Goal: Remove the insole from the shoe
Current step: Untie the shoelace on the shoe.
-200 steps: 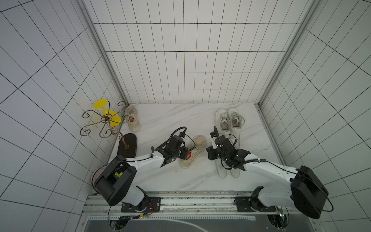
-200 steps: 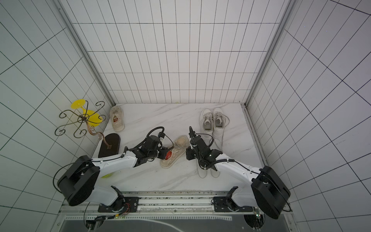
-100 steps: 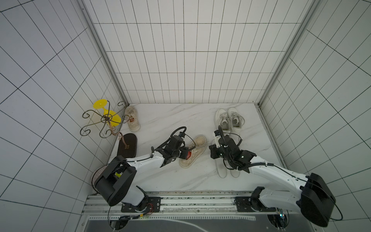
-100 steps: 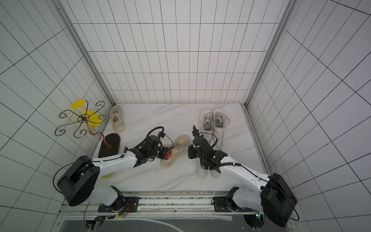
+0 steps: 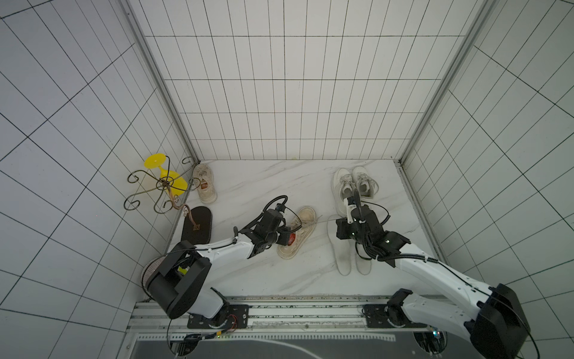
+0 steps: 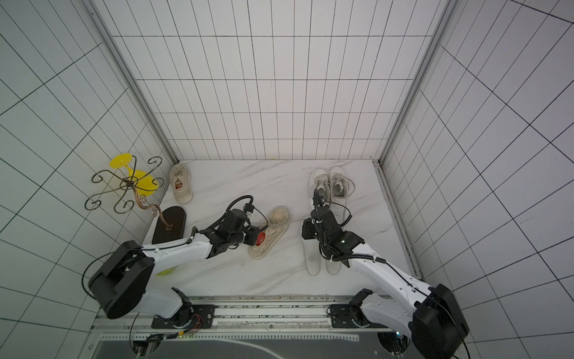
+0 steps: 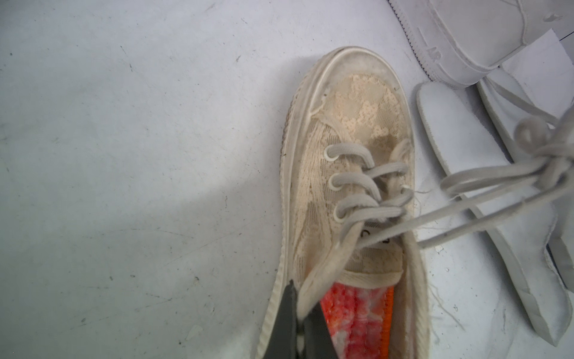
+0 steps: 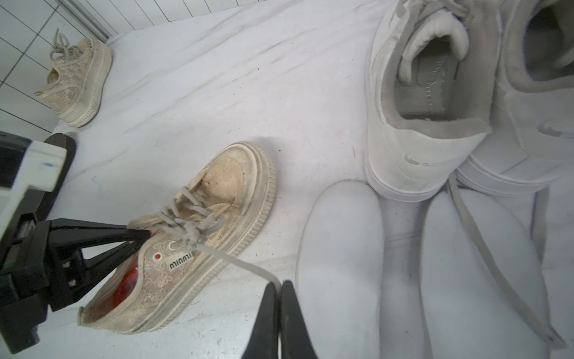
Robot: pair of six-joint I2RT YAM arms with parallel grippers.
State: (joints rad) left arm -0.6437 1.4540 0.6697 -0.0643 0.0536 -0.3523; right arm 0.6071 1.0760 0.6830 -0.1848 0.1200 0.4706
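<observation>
The shoe (image 5: 302,223) (image 6: 275,222) is a worn beige lace sneaker lying mid-table, toe pointing away. Its red-orange insole (image 7: 357,317) (image 8: 125,284) (image 5: 291,239) lies inside, showing through the opening. My left gripper (image 7: 302,298) (image 8: 136,237) (image 5: 284,231) is shut on the fabric rim of the shoe's opening beside the laces. My right gripper (image 8: 279,284) (image 5: 355,194) (image 6: 316,192) hovers to the shoe's right, shut on the end of the shoe's grey lace (image 8: 236,264), which stretches taut from the bow.
Two loose white insoles (image 5: 340,248) (image 8: 338,248) lie under the right arm. A pair of white sneakers (image 5: 341,186) (image 8: 419,124) stands behind them. At the left wall are a second beige shoe (image 5: 205,183), a black oval base (image 5: 197,225) and a wire stand holding a yellow goblet (image 5: 161,183).
My right gripper has moved right and away from the shoe, drawing the lace out. The left arm and the shoe have stayed put.
</observation>
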